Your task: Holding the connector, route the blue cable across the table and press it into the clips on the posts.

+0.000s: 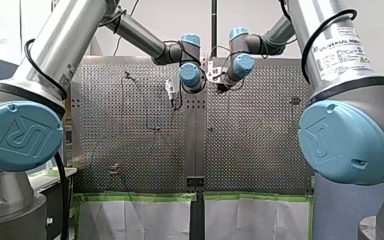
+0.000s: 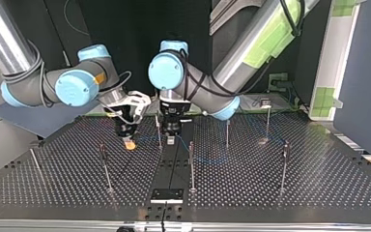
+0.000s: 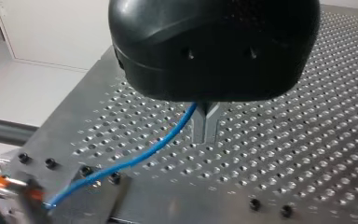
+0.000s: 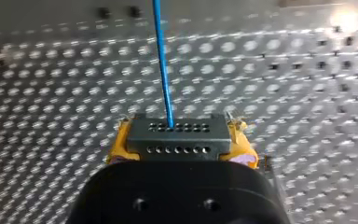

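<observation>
Front view first: our left gripper [image 1: 171,93] and our right gripper [image 1: 219,86] hang close together over the far middle of the perforated table [image 1: 260,140], and from back here we cannot tell how their fingers stand. Over to the top view, sides crossed: our right gripper [image 2: 130,142] is down low at the table with its yellow pads [image 2: 131,145] showing, and our left gripper [image 2: 171,139] is just beside it, near a thin post [image 2: 158,130], with another post [image 2: 192,164] nearer the camera. Now the left wrist view, and here is the detail: the metal fingers [image 3: 200,128] are pressed together, tips just above the table, and the blue cable [image 3: 135,158] comes out from between them (right up under the black body) and sweeps away across the holes towards an orange blur at the table's edge. Right wrist view: the yellow pads [image 4: 241,142] are clamped on either side of the dark connector [image 4: 177,135], its rows of small holes facing us, and the blue cable rises straight out of its top face, away over the table.
</observation>
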